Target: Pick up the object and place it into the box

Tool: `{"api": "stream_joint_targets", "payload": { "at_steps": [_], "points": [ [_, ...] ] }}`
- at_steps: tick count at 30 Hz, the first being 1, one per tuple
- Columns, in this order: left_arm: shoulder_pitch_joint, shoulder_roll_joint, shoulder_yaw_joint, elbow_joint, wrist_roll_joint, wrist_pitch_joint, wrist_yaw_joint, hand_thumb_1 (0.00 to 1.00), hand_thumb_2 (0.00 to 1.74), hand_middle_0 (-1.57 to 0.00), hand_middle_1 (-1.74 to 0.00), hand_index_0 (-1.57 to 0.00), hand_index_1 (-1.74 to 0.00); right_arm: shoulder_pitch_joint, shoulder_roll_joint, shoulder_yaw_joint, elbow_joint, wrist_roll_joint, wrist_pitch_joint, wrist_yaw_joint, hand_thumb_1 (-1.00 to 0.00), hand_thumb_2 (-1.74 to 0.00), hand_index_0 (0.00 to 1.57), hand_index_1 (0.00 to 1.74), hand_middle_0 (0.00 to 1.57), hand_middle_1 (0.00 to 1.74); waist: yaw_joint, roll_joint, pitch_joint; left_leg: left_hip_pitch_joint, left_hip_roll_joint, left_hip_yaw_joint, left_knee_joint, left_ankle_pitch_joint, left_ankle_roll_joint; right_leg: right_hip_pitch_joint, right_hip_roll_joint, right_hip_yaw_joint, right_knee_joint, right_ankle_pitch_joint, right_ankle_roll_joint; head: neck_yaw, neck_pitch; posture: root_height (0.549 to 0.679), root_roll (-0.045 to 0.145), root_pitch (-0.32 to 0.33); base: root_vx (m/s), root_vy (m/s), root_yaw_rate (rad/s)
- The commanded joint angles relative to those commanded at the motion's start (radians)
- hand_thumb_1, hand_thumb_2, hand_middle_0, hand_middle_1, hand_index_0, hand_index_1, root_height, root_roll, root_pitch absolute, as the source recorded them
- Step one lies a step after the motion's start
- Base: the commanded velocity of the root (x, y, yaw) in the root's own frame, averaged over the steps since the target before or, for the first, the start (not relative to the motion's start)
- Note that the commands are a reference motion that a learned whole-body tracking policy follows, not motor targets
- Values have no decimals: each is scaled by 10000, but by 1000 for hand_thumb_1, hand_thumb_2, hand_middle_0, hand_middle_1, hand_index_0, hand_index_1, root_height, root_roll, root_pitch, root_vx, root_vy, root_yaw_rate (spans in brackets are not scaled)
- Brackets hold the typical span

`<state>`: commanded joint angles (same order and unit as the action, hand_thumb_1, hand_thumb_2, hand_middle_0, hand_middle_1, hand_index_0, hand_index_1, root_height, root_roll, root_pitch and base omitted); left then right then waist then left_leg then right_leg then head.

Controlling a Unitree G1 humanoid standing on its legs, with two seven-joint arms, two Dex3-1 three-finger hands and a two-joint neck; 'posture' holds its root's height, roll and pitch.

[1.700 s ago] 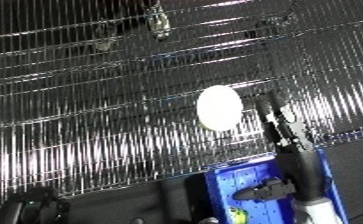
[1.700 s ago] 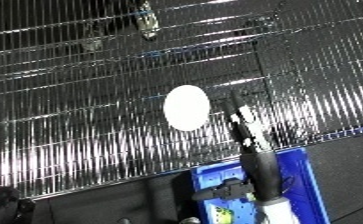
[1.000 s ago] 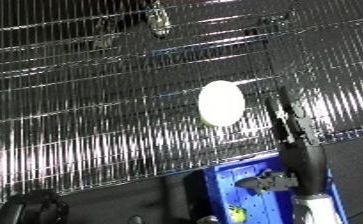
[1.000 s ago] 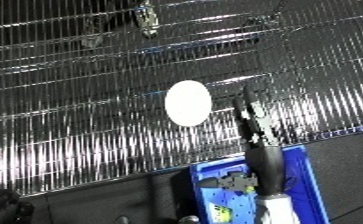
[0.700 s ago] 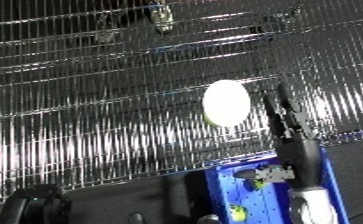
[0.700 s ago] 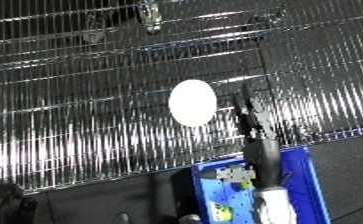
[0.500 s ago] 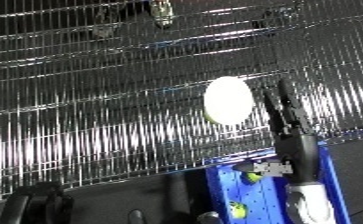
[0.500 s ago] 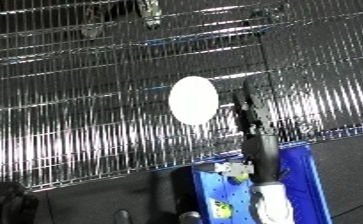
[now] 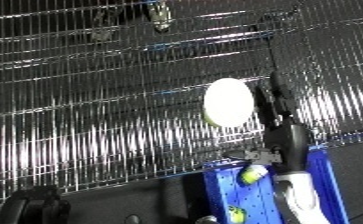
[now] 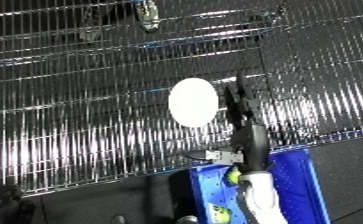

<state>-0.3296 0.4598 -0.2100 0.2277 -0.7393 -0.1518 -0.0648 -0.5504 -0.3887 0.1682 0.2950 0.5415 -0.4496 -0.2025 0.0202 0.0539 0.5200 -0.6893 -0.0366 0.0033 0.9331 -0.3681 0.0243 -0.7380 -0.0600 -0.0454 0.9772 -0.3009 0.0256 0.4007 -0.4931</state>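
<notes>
White and oval, the disc [image 9: 228, 102] sits a little right of the middle of the views, pale against a wide wire rack [image 9: 80, 125] whose thin metal bars run close together and catch the light in bright streaks. It lies on or against the wires; which of the two cannot be told.

Just beside the disc, at its 3 o'clock edge, the right hand [image 9: 271, 102] reaches up from below with its dark fingers held straight and close together, edge-on to the camera. They appear to touch the rim of the disc or stand a hair off it, and they curl round nothing. Behind the hand the white and silver forearm [image 9: 295, 190] runs down toward 6 o'clock and leaves the lower edge of the view.

Under the forearm, at about 5 o'clock from the disc, stands a blue bin [image 10: 300, 180] with its near wall against the lower border of the rack. Small yellow-green and white longish items lie inside it, one close to the forearm and another lower down.

The rack fills most of both views and slopes slightly, with heavier cross wires marking off rows. Toward 12 o'clock a dark clip-like piece [image 9: 159, 12] hangs among the upper wires. Below the rack runs a dark strip of floor or shelf, and at 7 o'clock a black rounded shape [image 9: 35, 205] pokes in at the lower edge; what it is cannot be told.
</notes>
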Motion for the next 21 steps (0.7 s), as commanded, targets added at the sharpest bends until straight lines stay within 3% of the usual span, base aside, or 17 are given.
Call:
{"api": "stream_joint_targets", "payload": {
  "at_steps": [14, 21],
  "points": [
    [-345, 132, -119, -19, -172, 190, 203, 1000, 1740, -1570, -1740, -1570, -1740, -1165, -317, 200, 759, 514, 390, 381, 0, 0, 0, 0, 0, 0, 194, 125, 0, -625, -63, -22, 470, -143, 104, -693, 28, -61, 536, -136, -69, 372, 451, 596, 50, 146, 21, 3, 34],
    [-442, 169, -198, -73, -233, 170, 193, 1000, 1740, -1570, -1740, -1570, -1740, -1440, -355, 354, 1151, 830, 441, 543, -350, -609, 549, 609, 549, 609, 272, 141, 0, -821, -74, -67, 621, -182, 139, -882, 33, -115, 676, -190, -93, 544, 505, 593, 50, 156, 8, -11, 33]
  ]
}}
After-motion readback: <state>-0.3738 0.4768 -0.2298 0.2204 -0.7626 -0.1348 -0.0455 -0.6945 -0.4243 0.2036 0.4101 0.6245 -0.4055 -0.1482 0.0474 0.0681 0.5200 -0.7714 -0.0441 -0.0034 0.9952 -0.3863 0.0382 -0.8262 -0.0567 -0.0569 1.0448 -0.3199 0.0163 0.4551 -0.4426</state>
